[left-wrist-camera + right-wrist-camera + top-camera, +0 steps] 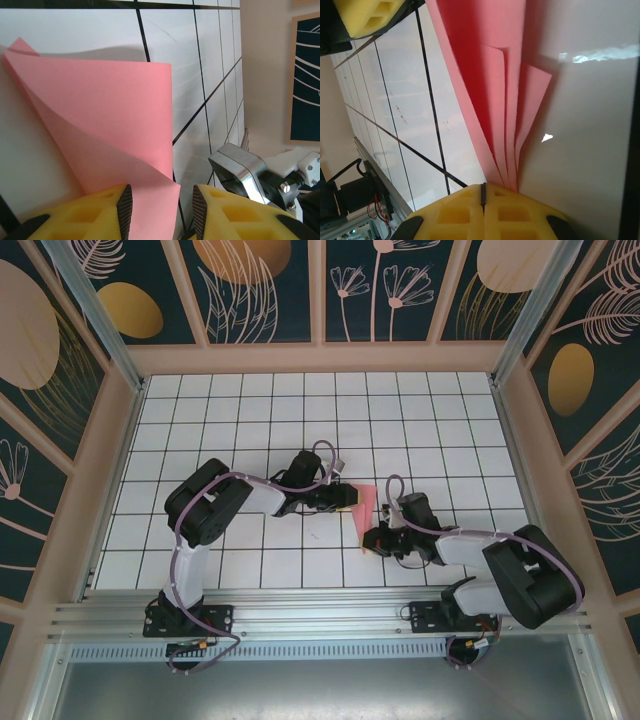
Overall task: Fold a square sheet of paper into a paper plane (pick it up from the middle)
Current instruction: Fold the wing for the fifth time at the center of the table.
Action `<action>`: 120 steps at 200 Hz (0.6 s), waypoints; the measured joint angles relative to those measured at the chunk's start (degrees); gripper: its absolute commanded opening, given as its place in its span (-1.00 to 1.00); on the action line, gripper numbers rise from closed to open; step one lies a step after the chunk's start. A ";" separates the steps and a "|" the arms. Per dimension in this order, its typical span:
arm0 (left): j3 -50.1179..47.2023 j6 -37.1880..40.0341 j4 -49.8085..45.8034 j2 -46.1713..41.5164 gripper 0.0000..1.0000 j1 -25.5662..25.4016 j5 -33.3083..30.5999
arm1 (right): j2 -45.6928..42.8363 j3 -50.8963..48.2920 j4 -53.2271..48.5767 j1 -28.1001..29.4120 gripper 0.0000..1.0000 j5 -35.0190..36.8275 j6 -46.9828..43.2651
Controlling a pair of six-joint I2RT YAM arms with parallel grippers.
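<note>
The white gridded table [200, 430], boxed in by leaf-patterned panels [260, 290], carries the salmon-pink square sheet of paper [362, 508] near its centre, a small wedge between both grippers from overhead. The left wrist view shows the left gripper [160, 200] part-open, with a curling flap passing between its pads [122, 207]. The right wrist view shows the right gripper [482, 192] closed pad to pad, with fanned creased layers converging at its tip.
</note>
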 measured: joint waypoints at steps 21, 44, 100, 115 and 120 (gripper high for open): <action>0.00 0.02 -0.04 0.00 -0.22 0.00 0.00 | 0.33 0.09 0.63 0.09 -1.00 -0.46 0.00; 0.11 0.04 -0.24 0.00 -0.22 0.02 0.00 | -0.98 0.52 -1.27 0.92 -1.00 0.04 -0.02; 0.11 0.22 -0.35 0.00 -0.23 0.00 0.00 | -6.82 0.46 -5.01 1.46 -1.00 0.24 -0.02; 0.11 0.24 -0.35 0.04 -0.23 0.00 0.00 | -5.64 0.20 -5.01 1.49 -1.00 0.26 -0.04; 0.11 0.24 -0.35 0.04 -0.23 0.02 0.00 | -5.03 0.15 -5.01 1.49 -1.00 0.35 -0.04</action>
